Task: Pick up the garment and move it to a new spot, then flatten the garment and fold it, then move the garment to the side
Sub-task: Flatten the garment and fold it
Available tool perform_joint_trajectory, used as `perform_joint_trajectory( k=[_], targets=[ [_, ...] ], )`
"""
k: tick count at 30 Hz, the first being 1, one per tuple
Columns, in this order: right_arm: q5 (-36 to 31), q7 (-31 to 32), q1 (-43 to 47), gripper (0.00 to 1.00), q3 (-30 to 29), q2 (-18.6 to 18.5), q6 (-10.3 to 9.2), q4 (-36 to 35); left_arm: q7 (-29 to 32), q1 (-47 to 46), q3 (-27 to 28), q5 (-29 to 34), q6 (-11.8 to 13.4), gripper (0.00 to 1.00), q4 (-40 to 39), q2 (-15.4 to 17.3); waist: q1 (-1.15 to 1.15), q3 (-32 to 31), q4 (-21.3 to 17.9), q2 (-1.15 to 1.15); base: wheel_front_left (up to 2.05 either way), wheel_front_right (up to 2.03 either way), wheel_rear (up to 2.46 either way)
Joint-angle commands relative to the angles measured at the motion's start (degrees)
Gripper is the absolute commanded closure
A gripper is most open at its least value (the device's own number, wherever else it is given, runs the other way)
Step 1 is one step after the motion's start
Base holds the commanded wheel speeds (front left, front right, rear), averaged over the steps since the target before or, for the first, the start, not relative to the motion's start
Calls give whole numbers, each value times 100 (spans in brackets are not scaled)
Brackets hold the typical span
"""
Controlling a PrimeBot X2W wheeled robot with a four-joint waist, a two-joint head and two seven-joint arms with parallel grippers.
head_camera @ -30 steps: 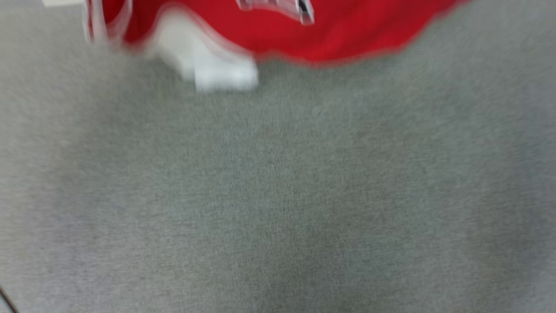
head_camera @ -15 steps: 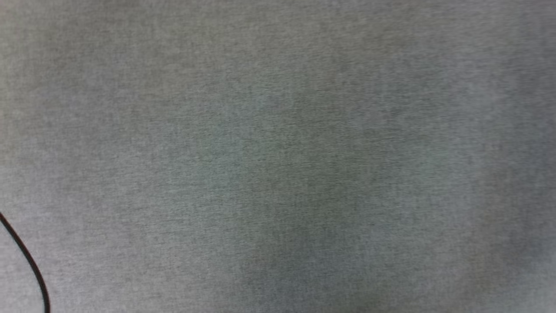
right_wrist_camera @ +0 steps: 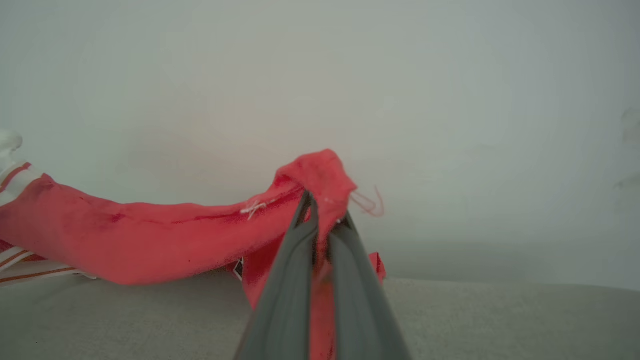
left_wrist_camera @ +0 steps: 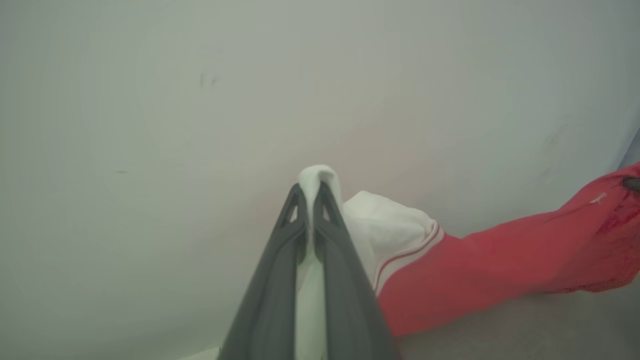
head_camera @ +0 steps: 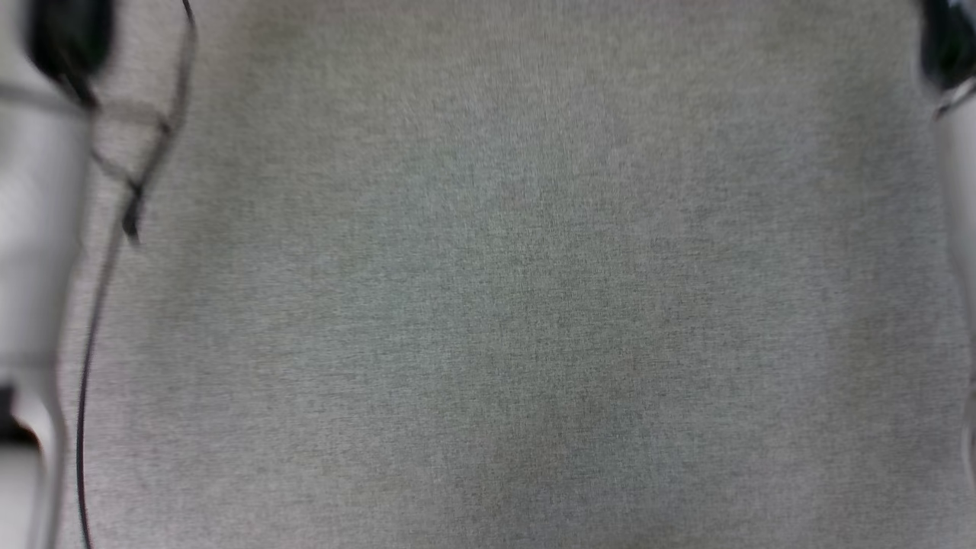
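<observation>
- Left gripper point(left_wrist_camera: 310, 192) is clenched on a fold of the white sleeve point(left_wrist_camera: 385, 220) of the garment point(left_wrist_camera: 500, 265).
- Right gripper point(right_wrist_camera: 322, 205) pinches the garment's red edge.
- Garment hangs stretched between them, over the grey cloth surface point(head_camera: 488, 305); likely held this way to spread it flat.

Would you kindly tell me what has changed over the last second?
The head camera swung: the garment slid off its top edge, and the left forearm and right forearm entered at the sides. The left gripper and right gripper stayed shut on the garment; grey surface unchanged.
</observation>
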Motion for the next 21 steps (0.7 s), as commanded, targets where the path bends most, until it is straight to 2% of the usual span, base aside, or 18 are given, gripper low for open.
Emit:
perform_joint_trajectory(
  k=[1,4,10,17,21],
  targets=[
    [151,-36,306,100,92,-68,-4,31,-82,433,-53,-57,-1,100,-125,31,-1,-230,42,0,0,0,0],
    [482,22,902,100,345,-139,-4,16,-143,1291,-136,-180,-5,100,-416,46,-1,-522,68,0,0,0,0],
    [1266,301,2196,100,1043,-513,-3,-397,-161,2979,-292,-410,18,100,-1054,221,-1,-1130,142,0,0,0,0],
    [1981,747,3493,100,1824,-1262,-3,-1025,121,4573,-758,-528,4,100,-1897,653,-1,-1738,252,0,0,0,0],
    [2327,1034,4076,100,1981,-1676,-3,-1248,400,5192,-1033,-524,21,100,-2305,905,-1,-2004,302,0,0,0,0]
  ],
)
